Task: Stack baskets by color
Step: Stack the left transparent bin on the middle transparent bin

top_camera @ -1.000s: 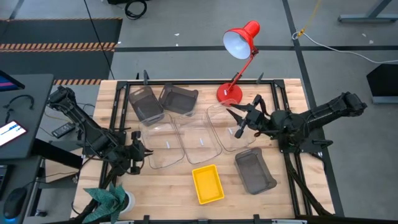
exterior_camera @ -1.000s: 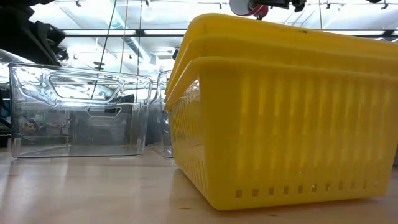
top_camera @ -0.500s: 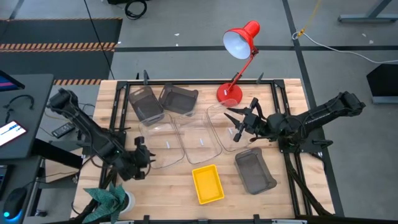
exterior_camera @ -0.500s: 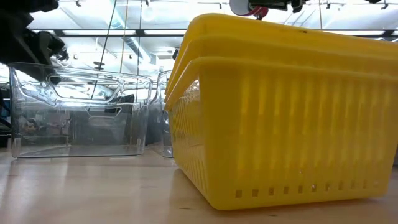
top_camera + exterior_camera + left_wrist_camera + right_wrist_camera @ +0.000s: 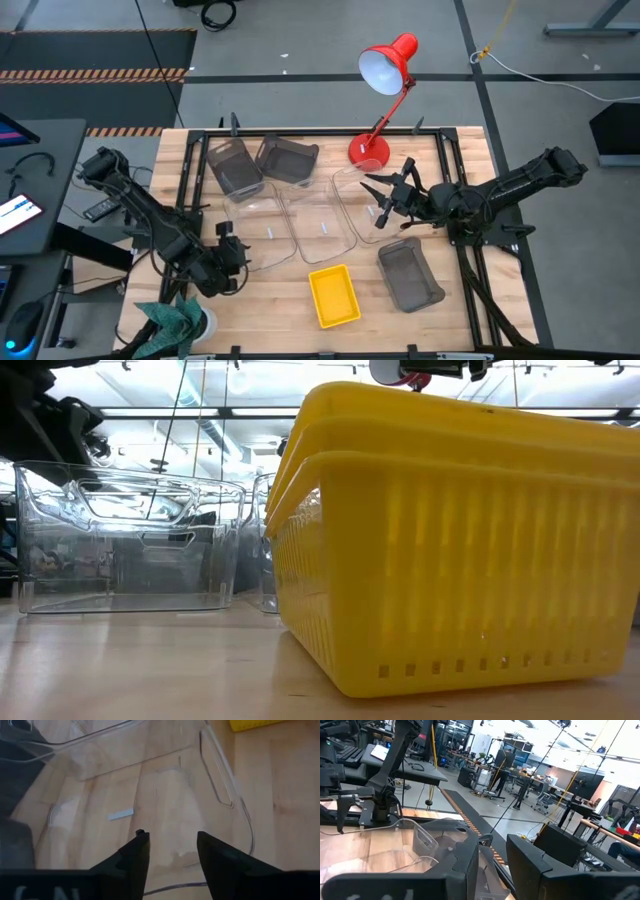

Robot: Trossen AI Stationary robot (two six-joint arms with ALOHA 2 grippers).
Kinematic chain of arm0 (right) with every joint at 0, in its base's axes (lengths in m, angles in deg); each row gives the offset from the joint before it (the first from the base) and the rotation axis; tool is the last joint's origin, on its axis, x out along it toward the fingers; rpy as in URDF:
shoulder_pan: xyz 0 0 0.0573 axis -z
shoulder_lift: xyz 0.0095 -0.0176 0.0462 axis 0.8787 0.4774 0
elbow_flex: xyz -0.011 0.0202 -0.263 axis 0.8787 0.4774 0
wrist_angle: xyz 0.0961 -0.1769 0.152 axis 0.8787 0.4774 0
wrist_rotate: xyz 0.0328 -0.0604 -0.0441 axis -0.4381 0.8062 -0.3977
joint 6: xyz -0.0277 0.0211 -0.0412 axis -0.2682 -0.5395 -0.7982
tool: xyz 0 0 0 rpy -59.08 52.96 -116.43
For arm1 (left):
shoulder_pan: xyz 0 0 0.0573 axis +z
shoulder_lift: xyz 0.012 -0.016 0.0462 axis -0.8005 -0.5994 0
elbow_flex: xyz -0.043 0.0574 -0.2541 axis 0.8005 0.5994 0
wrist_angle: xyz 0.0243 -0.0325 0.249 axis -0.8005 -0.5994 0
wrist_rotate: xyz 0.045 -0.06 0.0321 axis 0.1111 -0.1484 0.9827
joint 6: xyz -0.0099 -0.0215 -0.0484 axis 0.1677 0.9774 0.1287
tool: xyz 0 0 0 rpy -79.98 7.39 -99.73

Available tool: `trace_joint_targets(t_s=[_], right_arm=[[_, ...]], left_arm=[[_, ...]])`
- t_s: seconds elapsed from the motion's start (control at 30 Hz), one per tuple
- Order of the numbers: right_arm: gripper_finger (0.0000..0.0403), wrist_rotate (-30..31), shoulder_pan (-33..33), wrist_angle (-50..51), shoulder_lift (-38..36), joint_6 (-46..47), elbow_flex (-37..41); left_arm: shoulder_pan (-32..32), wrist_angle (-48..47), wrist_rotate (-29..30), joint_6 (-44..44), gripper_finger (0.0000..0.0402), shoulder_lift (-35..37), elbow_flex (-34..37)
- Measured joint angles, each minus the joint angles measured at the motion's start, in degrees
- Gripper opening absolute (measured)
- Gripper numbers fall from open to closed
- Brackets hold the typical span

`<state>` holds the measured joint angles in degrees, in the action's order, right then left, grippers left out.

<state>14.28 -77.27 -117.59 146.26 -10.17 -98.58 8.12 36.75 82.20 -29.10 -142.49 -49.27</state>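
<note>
Yellow stack: nearest you, the yellow baskets (image 5: pixel 334 295) sit nested at 6 o'clock on the desk (image 5: pixel 275 300); in the low view the yellow stack (image 5: pixel 455 540) fills the foreground.
Lone grey basket: the dark grey basket (image 5: pixel 410 274) lies at about 4 o'clock, just right of the yellow stack and apart from it.
Left claw: your left claw (image 5: pixel 232 262) sits at 8 o'clock, just beside the left clear basket (image 5: pixel 262 232); in its wrist view the fingers (image 5: pixel 134 857) stand spread, pinching nothing, over that basket's clear wall (image 5: pixel 227 795).
Clear baskets: three stand side by side across the centre, the middle clear basket (image 5: pixel 320 222) between the left one and the right clear basket (image 5: pixel 357 200).
Right claw: your right claw (image 5: pixel 384 197) hangs at 2 o'clock over the right clear basket's rim; its fingers (image 5: pixel 535 865) stand part spread, and they pinch nothing.
Grey pair: two grey baskets (image 5: pixel 260 162) rest at 11 o'clock, touching.
Lamp: the red desk lamp (image 5: pixel 380 95) stands at 1 o'clock, farthest back.
</note>
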Motion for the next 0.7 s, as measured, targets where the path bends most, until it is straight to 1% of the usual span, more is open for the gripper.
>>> trace_joint_targets(t_s=[0.1, 0.2, 0.37, 0.57, 0.7], right_arm=[[0.0105, 0.0, 0.0, 0.9, 0.0, 1.0, 0.0], [0.0105, 0.0, 0.0, 2.2, 0.1, 2.8, 0.0], [0.0105, -0.2, -0.2, 2.6, 1.5, 3.5, 0.0], [0.0105, -0.4, -0.5, 3.2, 1.8, 3.5, 0.0], [0.0105, -0.4, -0.6, 3.5, 1.8, 3.1, 0.0]], left_arm=[[0.5, 0.3, 0.0, 1.5, 0.0194, 0.0, 0.0], [1.9, 0.3, 0.0, 4.1, 0.0203, 0.0, 0.0], [3.8, 0.3, -0.4, 5.3, 0.0196, 0.0, 0.0], [6.9, 1.6, -4.9, 5.5, 0.0188, 0.0, 0.0], [7.7, 2.4, -5.9, 5.3, 0.0188, 0.0, 0.0]])
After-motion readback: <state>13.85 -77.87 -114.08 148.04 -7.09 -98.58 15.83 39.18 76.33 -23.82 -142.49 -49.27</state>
